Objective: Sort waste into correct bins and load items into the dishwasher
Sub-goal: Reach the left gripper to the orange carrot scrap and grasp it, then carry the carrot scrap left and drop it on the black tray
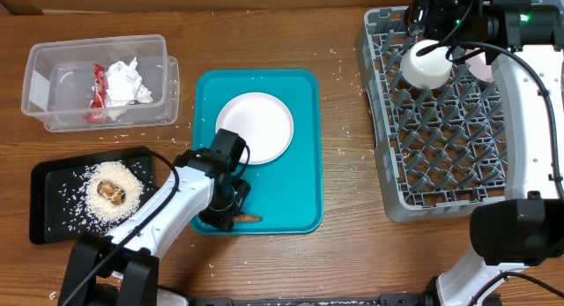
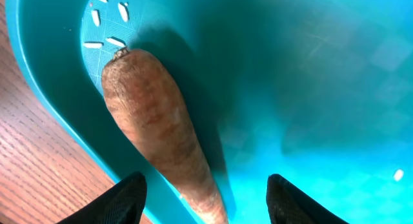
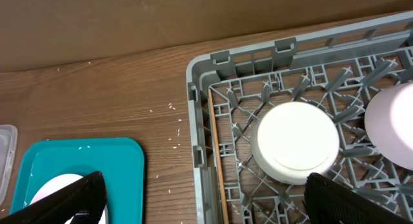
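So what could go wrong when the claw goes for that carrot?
1. The carrot lies right against the teal tray's raised rim, so one side of the left claw might land on the rim and push or tip the tray.
2. The carrot narrows to a thin end near the claw, so it could slip out when squeezed.

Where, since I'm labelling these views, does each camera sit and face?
Overhead: above table, looking straight down at teal tray, grey rack; left arm, right arm show.
Left wrist: low over tray, facing carrot piece; own fingertips below.
Right wrist: above rack corner, facing white bowl; own fingertips below.
Shared: overhead and right wrist show tray, rack.
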{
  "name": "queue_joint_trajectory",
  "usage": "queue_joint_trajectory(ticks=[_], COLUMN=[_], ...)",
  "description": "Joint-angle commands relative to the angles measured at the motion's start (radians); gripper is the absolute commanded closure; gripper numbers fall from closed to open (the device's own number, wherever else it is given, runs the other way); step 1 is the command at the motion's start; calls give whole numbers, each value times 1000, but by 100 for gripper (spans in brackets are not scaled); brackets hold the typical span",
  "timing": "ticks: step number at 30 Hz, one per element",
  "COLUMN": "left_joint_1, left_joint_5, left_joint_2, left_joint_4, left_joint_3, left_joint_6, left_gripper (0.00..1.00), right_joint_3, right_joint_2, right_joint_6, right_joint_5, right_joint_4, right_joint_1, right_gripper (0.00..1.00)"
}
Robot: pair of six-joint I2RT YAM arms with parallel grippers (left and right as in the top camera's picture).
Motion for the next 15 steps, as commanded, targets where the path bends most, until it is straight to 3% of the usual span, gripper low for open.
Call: queue_joint_trajectory(ticks=[1, 9, 15], left_joint_1=[-4, -1, -1], left_joint_5=[-26, -134, -123], left_joint_2=[5, 5, 5], left_joint_4=[35, 89, 91], left_joint_3=[-40, -78, -78], left_joint_6=[-37, -43, -43], left_gripper=[38, 41, 60], right_joint_3=[-2, -2, -2], right_joint_2=[-1, -1, -1], right_joint_6=[4, 4, 4], right_joint_5=[7, 7, 7], right_joint_4=[6, 6, 6], right_joint_1=[-4, -4, -4], right_gripper=[0, 0, 0])
